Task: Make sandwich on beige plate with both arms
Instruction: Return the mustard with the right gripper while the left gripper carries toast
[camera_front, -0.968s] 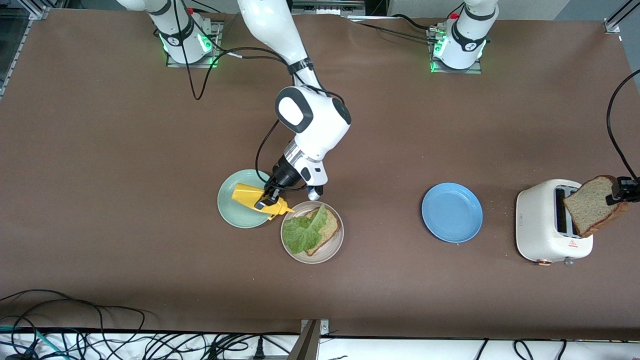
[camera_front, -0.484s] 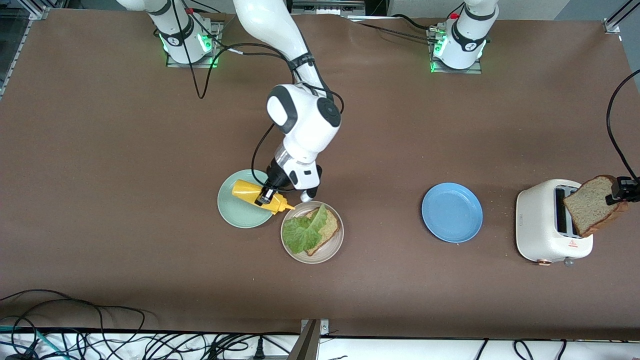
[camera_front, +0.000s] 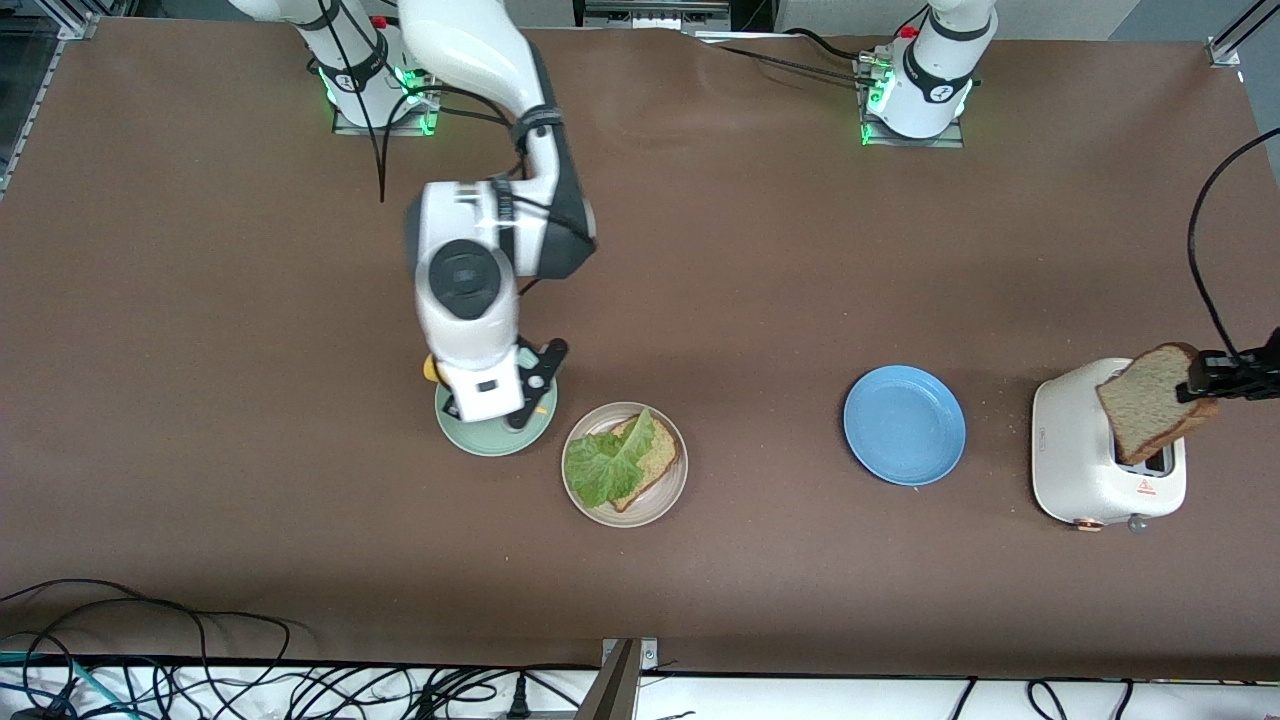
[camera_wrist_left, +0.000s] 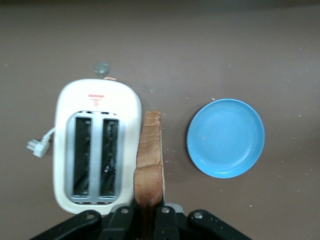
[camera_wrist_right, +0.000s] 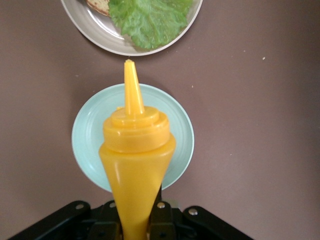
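Note:
The beige plate (camera_front: 662, 503) lies near the table's middle and carries one bread slice (camera_front: 657, 462) with a green lettuce leaf (camera_front: 603, 464) on top. My left gripper (camera_front: 1205, 378) is shut on a second bread slice (camera_front: 1143, 415), which hangs on edge over the toaster (camera_front: 1075, 470). In the left wrist view that slice (camera_wrist_left: 150, 155) sits clamped in the left gripper (camera_wrist_left: 150, 220). My right gripper (camera_wrist_right: 135, 225) is shut on a yellow squeeze bottle (camera_wrist_right: 136, 155) over the mint-green plate (camera_wrist_right: 87, 145). The bottle's nozzle points toward the beige plate (camera_wrist_right: 85, 22). In the front view the right arm's wrist hides most of the bottle.
The mint-green plate (camera_front: 490, 442) lies beside the beige plate, toward the right arm's end. A blue plate (camera_front: 904, 425) lies bare between the beige plate and the white two-slot toaster (camera_wrist_left: 65, 150). Loose cables run along the table's front edge.
My right arm has swung away from the beige plate's rim, carrying the yellow bottle over the mint-green plate. My left gripper has carried its bread slice a little toward the blue plate.

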